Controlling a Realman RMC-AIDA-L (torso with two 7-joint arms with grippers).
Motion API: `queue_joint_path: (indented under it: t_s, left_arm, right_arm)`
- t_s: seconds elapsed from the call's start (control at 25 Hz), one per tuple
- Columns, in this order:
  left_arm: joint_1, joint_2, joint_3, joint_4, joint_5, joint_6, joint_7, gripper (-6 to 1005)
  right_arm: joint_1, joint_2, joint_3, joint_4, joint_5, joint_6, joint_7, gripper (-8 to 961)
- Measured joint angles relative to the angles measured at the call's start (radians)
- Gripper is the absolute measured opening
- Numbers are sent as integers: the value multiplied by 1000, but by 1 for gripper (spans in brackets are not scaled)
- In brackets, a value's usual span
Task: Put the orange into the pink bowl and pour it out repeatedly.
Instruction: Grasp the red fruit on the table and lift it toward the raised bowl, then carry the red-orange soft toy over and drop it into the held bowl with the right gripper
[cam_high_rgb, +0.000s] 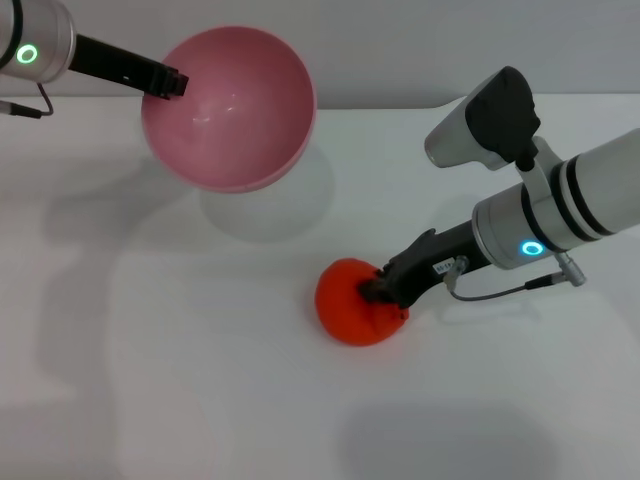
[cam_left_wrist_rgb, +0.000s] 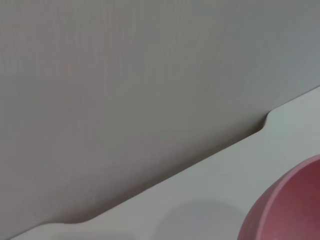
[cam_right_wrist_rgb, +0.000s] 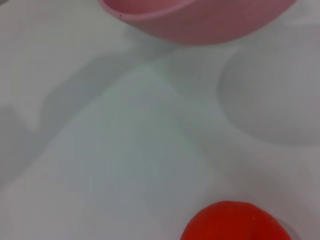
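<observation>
With our left gripper (cam_high_rgb: 178, 84) clamping the tilted, raised pink bowl (cam_high_rgb: 230, 105), our right gripper (cam_high_rgb: 385, 292) closes around the orange (cam_high_rgb: 352, 302) on the white table (cam_high_rgb: 150, 350); we should lift it straight, grip centred.

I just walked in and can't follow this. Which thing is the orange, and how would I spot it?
Start at the white table. Near its middle lies the orange, with the right gripper down on it. It is the only bright orange-red ball; the pink bowl is held tilted above the table by the left gripper.
</observation>
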Motion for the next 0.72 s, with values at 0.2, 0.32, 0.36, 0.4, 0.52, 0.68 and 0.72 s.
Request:
queue_joint_path:
  t_s: [0.2, 0.32, 0.36, 0.4, 0.52, 0.68, 0.72]
  left_arm:
    - [-3, 0, 0, 0, 0, 0, 0, 39]
    - [-3, 1, 0, 0, 0, 0, 0, 39]
    - [-3, 1, 0, 0, 0, 0, 0, 39]
    - [-3, 1, 0, 0, 0, 0, 0, 39]
    - [-1, 6, 0, 0, 1, 1, 0, 39]
    - [0, 5, 0, 0, 1, 8, 0, 39]
    - [0, 2, 2, -1, 2, 10, 0, 39]
  right_arm:
    - [-10, -3, 22, -3, -1, -3, 0, 63]
    - [-41, -7, 63, -46, -10, -9, -1, 57]
    - [-61, -9, 85, -77, -13, -13, -1, 55]
    - [-86, -13, 111, -120, -17, -19, 1, 54]
    - [-182, -21, 214, -296, -24, -48, 7, 48]
    - [-276, -13, 316, -534, -40, -84, 7, 44]
    - [-296, -7, 332, -597, -48, -88, 6, 44]
